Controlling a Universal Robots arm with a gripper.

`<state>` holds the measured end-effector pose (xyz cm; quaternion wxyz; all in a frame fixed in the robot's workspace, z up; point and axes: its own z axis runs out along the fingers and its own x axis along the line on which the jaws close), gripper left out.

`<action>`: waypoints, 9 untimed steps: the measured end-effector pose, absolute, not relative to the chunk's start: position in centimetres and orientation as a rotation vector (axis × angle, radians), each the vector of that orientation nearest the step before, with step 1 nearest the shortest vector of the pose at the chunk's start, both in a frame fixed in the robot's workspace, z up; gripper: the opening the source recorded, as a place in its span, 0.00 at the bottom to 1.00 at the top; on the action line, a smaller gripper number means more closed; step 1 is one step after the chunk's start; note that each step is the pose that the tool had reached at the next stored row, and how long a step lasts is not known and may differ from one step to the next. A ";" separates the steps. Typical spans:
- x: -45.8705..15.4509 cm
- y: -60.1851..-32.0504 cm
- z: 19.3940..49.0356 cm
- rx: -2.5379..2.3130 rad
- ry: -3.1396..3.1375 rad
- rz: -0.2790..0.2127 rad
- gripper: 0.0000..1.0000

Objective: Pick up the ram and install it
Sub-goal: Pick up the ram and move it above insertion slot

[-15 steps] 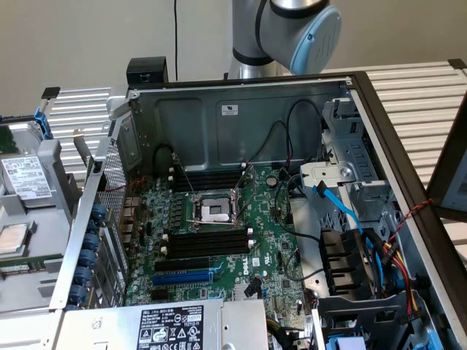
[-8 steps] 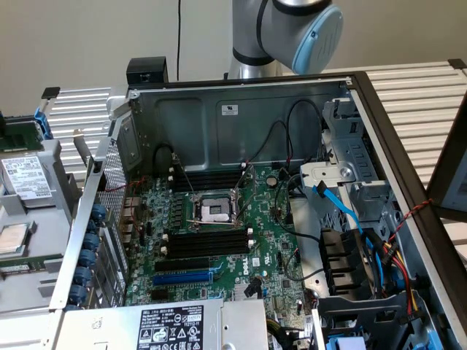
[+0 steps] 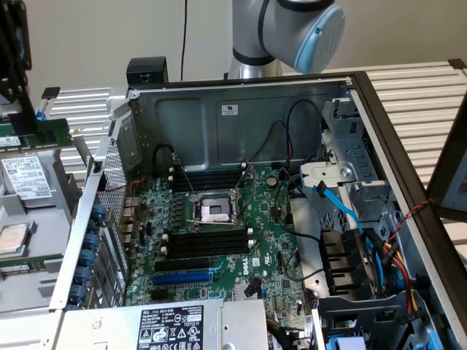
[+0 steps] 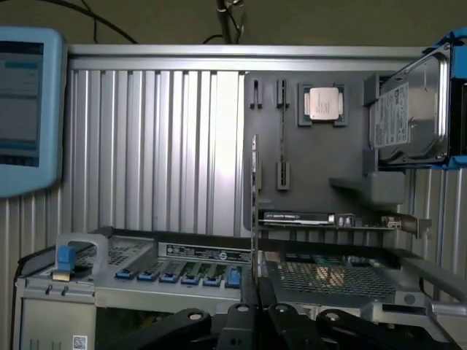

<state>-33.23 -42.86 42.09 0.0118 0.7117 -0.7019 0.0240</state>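
Robotics lab or test cell, set up as a PC-assembly rig. What shows it: a grey-and-blue robot arm (image 3: pixel 292 29) stands behind an open desktop chassis (image 3: pixel 241 109) with its motherboard (image 3: pixel 219 240) exposed. A ribbed aluminium surface (image 3: pixel 416 95) lies under it all. A grey fixture tray (image 4: pixel 321 175) seats a loose CPU (image 4: pixel 321 103) and a hard drive (image 4: pixel 408 109). The pincer (image 4: pixel 254 313) is clamped on the ram (image 3: pixel 47 135). The blue-framed screen (image 4: pixel 22 95) is probably the arm's pendant.

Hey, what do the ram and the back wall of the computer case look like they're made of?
The ram: probably fibreglass circuit board, judging by its flat green face with a low sheen. The case wall: sheet metal, likely steel, bare grey with a dull finish, soft reflections and folded edges.
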 end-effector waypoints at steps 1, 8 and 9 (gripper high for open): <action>-32.8 -42.9 42.1 2.219 -2.189 0.075 0.12; -29.6 -42.9 42.2 2.219 -2.189 0.075 0.12; -29.1 -42.9 42.2 2.219 -2.189 0.075 0.12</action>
